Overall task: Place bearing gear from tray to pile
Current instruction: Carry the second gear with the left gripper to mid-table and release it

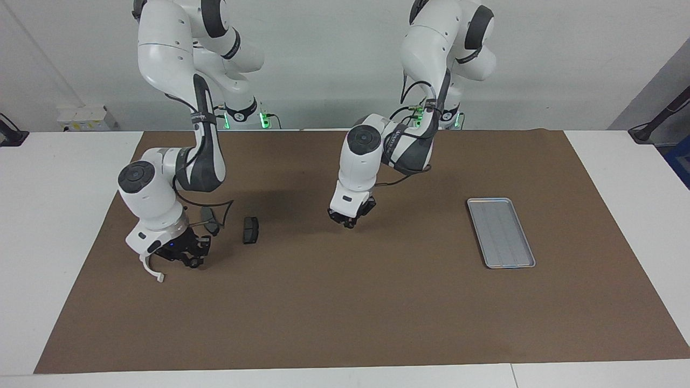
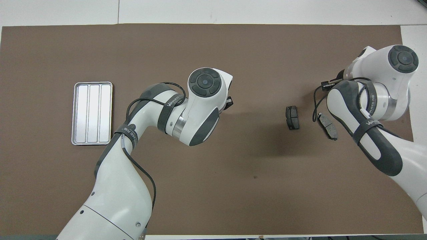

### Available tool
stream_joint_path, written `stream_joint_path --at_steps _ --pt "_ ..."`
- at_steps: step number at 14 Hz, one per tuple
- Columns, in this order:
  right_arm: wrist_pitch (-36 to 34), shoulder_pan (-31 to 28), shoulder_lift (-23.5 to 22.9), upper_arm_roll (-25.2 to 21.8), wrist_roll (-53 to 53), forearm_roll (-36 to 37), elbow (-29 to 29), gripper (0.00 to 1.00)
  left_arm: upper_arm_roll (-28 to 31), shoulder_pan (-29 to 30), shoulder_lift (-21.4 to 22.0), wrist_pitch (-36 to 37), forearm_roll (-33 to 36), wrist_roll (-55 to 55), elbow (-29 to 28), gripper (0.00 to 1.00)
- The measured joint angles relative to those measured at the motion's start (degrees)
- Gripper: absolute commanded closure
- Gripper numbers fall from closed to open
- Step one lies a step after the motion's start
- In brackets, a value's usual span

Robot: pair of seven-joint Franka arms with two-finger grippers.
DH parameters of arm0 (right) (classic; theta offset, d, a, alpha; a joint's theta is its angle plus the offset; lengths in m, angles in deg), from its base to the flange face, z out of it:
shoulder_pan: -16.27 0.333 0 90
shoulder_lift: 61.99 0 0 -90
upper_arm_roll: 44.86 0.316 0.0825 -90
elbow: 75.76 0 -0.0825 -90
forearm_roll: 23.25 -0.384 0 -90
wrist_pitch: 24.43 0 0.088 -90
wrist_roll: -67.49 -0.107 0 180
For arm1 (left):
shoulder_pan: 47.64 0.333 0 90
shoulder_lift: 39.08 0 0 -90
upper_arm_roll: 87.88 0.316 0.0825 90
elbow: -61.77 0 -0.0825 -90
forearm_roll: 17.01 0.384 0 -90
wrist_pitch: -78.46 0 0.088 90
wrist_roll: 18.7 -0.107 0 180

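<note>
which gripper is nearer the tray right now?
Left. The left gripper is over the mat's middle, well off the tray; the right gripper is over the pile at the right arm's end.

Before you, a white table (image 1: 54,178) carries a brown mat (image 1: 345,302) that covers most of its top; you can trace a seam (image 2: 118,11) in the bare white margin in the overhead view. A plain, pale grey-white wall (image 1: 323,54) rises along the table's edge at the top of the facing view. On the table against it sits a small white box (image 1: 86,118), perhaps a power strip. A grey panel (image 1: 655,91) slants in at that view's right edge. The light falls evenly, with soft shadows on the mat.
</note>
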Motion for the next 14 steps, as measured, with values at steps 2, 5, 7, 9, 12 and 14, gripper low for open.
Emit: stream_joint_path --at_steps 2,5,7,9,12,14 --pt "0.57 0.0 -0.56 0.0 0.0 0.0 0.03 1.0 -0.15 -0.1 -1.3 0.01 -0.02 0.74 0.88 1.0" --pt "0.68 0.0 -1.11 0.0 0.0 0.0 0.04 0.73 -0.16 -0.12 -1.43 0.2 -0.02 1.44 0.95 1.0" --pt "0.68 0.0 -1.13 0.0 -0.03 -0.01 0.03 0.31 -0.16 -0.12 -1.49 0.17 -0.02 1.65 0.79 1.0" --pt "0.67 0.03 -0.99 0.01 -0.34 -0.03 -0.05 0.25 -0.15 -0.12 -1.62 -0.1 -0.02 1.81 0.1 1.0" --pt "0.12 0.22 0.29 0.18 -1.35 -0.05 -0.13 0.25 -0.14 -0.12 -1.73 -0.88 -0.02 1.93 -0.91 1.0" --pt "-0.36 0.42 1.25 0.43 -2.7 -0.05 -0.16 0.25 -0.14 -0.12 -1.74 -1.45 -0.02 1.95 -1.42 0.99"
